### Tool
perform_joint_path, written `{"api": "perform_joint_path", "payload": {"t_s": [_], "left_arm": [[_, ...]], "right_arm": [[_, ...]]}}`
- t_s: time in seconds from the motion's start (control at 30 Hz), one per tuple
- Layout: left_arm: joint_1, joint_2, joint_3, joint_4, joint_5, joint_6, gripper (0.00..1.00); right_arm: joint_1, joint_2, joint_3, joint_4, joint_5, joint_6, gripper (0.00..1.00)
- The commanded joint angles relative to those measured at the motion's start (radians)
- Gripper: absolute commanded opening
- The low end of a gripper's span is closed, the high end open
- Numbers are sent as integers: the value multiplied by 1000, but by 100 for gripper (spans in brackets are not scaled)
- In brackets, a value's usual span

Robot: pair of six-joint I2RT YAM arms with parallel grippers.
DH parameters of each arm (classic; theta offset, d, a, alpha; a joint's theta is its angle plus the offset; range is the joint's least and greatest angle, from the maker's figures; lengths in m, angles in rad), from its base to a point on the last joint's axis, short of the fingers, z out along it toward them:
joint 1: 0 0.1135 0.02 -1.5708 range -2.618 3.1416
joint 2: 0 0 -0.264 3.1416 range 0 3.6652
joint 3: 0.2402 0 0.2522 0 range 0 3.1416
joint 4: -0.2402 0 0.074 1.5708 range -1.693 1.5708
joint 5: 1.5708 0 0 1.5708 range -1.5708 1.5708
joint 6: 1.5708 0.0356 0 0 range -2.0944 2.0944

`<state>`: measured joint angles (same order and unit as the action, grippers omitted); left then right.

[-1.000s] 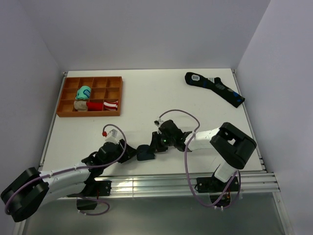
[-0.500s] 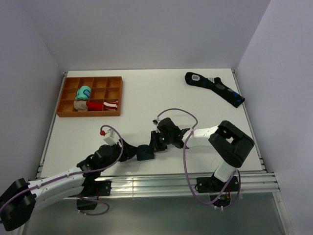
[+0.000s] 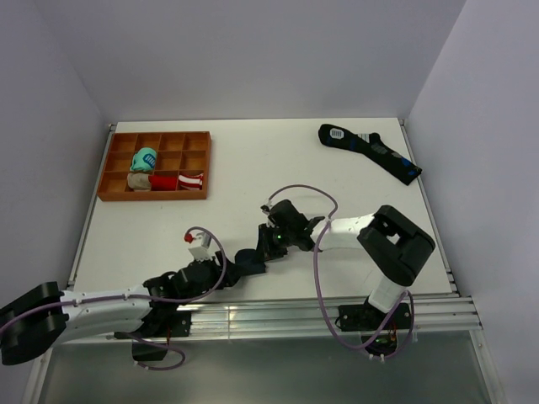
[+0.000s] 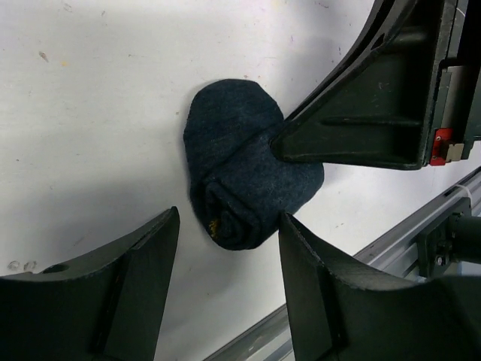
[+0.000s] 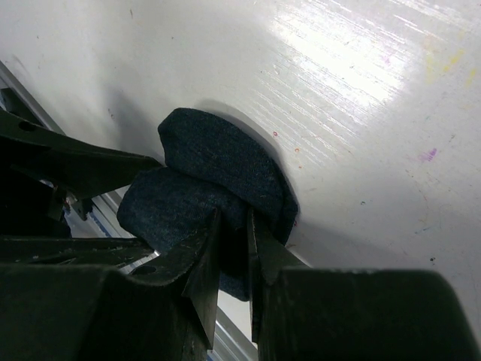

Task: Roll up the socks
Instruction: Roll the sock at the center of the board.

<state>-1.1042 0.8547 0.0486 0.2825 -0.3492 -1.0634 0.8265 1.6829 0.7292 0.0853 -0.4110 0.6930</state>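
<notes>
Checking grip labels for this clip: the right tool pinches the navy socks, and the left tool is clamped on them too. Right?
Only the right tool pinches the navy socks. The left tool is open, not clamped on them, as the left wrist view shows.

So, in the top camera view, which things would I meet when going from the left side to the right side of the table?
orange tray → left gripper → socks → right gripper → long dark sock
</notes>
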Motion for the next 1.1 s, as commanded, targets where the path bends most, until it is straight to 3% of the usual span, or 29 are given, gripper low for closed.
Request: {"api": "perform_joint_path", "payload": {"t_s": [0.0,0.67,1.07], "left_arm": [[-32,41,13,40,-83,8,61],[-40,211,88,44,-159,-14,61],[-40,291,122,4,-168,-55,54]], "right_arm": [[5,70,-34,-202,106,-69,0],[3,116,-31,-203,92,-95,0],[3,110,-33,-196,92,-98,0]]}}
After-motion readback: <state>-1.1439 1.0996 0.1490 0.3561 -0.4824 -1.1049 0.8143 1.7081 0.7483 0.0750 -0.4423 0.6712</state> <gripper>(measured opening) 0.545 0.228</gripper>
